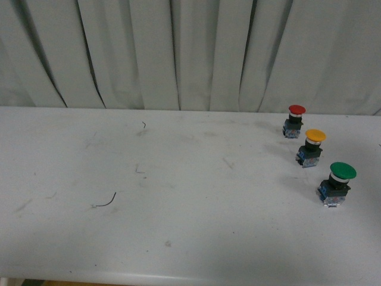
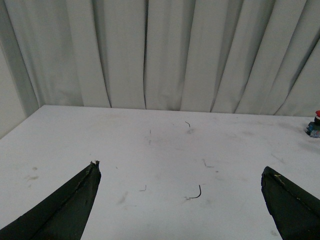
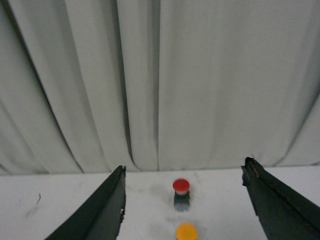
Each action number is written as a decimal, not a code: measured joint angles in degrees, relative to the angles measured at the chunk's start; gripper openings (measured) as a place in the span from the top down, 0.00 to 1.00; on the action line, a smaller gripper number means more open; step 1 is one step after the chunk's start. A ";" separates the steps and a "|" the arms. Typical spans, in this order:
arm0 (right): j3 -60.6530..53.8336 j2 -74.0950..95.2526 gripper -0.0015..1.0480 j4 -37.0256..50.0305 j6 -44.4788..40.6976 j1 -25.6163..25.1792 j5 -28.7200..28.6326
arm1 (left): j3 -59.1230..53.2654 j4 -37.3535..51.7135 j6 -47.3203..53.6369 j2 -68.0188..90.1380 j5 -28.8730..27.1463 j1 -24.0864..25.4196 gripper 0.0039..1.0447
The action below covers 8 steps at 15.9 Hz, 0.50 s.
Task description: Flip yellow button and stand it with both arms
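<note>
The yellow button (image 1: 312,147) stands upright, cap up, on the white table (image 1: 178,196) at the right, between a red-capped and a green-capped button. Its yellow cap also shows at the lower edge of the right wrist view (image 3: 186,232). My right gripper (image 3: 183,172) is open and empty, its jaws wide apart, with the yellow button lying between them and some way off. My left gripper (image 2: 180,167) is open and empty above the bare left-middle part of the table (image 2: 150,150), far from the buttons. Neither arm shows in the front view.
The red button (image 1: 294,120) stands behind the yellow one and shows in the right wrist view (image 3: 181,192). The green button (image 1: 337,183) stands in front. A thin dark wire scrap (image 1: 106,202) lies at the left. A grey curtain (image 1: 178,53) hangs behind the table.
</note>
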 joint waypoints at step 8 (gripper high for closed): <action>-38.12 -50.36 0.98 -13.11 -2.45 -2.64 -1.62 | 0.00 0.00 0.00 0.00 0.00 0.00 0.06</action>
